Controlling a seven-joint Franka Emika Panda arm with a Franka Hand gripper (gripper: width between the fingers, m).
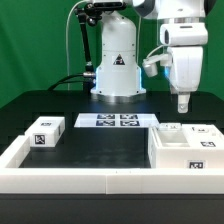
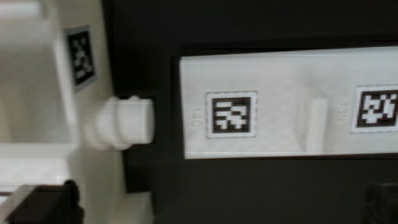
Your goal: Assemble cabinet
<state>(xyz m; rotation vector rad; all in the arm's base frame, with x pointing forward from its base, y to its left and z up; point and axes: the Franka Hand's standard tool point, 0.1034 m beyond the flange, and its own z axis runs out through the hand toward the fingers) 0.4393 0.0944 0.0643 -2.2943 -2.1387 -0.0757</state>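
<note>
1. The claw (image 1: pixel 183 104) hangs from the arm, pointing down, with nothing held between its fingers.
2. Its fingers are spread, though the exterior view shows them as one narrow tip.
3. The cabinet (image 1: pixel 165 158), the biggest white piece, sits on the black counter (image 1: pixel 100 150) in front of the claw, apart from it, with a gap showing between the fingertips and its top.
4. A tagged white panel lies on the counter behind the cabinet, near the claw.
5. In the wrist view, close beneath the claw, a flat white face (image 2: pixel 285 80) carries two square tags, and a round white peg (image 2: pixel 125 122) sticks out of a neighbouring white part just beside it.
6. The marker board (image 1: pixel 112 121) lies flat, lower than the claw and off toward the exterior view's left.
7. A small white tagged block (image 1: pixel 46 133) rests well apart from the claw, farther to that same left.
8. A low white border rail (image 1: pixel 70 180) runs along the counter's front edge.
</note>
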